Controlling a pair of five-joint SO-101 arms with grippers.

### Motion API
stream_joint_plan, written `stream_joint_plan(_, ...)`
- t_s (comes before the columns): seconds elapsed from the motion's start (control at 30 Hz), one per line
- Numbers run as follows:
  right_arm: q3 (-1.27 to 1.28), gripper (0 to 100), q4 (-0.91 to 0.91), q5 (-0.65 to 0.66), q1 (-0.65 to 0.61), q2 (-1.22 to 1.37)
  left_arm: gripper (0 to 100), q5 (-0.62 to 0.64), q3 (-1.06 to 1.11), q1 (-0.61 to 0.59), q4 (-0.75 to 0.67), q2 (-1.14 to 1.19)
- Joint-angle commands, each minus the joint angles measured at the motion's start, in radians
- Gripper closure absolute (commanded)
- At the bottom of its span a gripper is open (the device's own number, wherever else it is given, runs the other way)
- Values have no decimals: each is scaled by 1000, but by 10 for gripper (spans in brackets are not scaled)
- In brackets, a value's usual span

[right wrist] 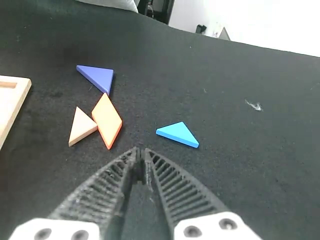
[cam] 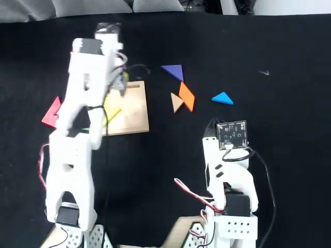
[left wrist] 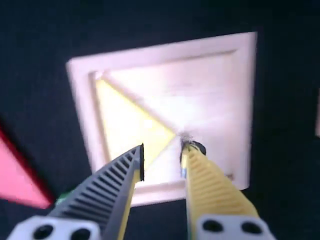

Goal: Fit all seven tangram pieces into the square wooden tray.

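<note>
black worktop [cam: 279, 155]; square wooden tray [cam: 137, 116] left of centre, yellow triangle [left wrist: 127, 125] inside; left gripper [left wrist: 162, 150] over tray, jaws parted, empty; right gripper [right wrist: 139, 152] closed, empty; red triangle [cam: 52, 112] left of tray; right of tray: dark blue triangle [cam: 174, 72], orange parallelogram [cam: 186, 96] touching tan triangle [cam: 177, 101], light blue triangle [cam: 222, 98] apart

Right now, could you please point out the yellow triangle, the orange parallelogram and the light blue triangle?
yellow triangle [left wrist: 126, 124], left wrist view, middle of its top face.
orange parallelogram [right wrist: 107, 120], right wrist view, centre of its top face.
light blue triangle [right wrist: 178, 133], right wrist view, centre of its top face.
</note>
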Motion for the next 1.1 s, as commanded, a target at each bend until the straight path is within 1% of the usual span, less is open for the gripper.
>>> stream_joint_plan(0.0, -4, 986, -25, -2, 6, -81, 855, -20, -58, 81, -109, 44)
stream_joint_plan(0.07, -4, 986, -25, -2, 6, -81, 855, -43, -62, 84, -115, 103)
stream_joint_plan(0.23, -4, 986, -26, -2, 6, -81, 855, -44, -68, 74, -58, 193)
stream_joint_plan(0.33, -4, 986, -26, -2, 6, -81, 855, -44, -68, 70, -21, 196)
stream_joint_plan(0.43, -4, 986, -26, -2, 6, -81, 855, -46, -70, 56, -17, 196)
stream_joint_plan(0.57, -4, 986, -26, -2, 6, -81, 855, -114, -68, 24, -17, 199)
stream_joint_plan(0.7, -4, 986, -26, -2, 6, -81, 855, -123, -70, -15, -17, 195)
stream_joint_plan(0.83, -4, 986, -26, -2, 6, -81, 855, -126, -163, -36, 20, 195)
stream_joint_plan(0.97, -4, 985, -26, -2, 6, -81, 855, -121, -286, -18, 46, 187)
stream_joint_plan(1.07, -4, 985, -26, -2, 6, -81, 855, -121, -325, -15, 46, 103)
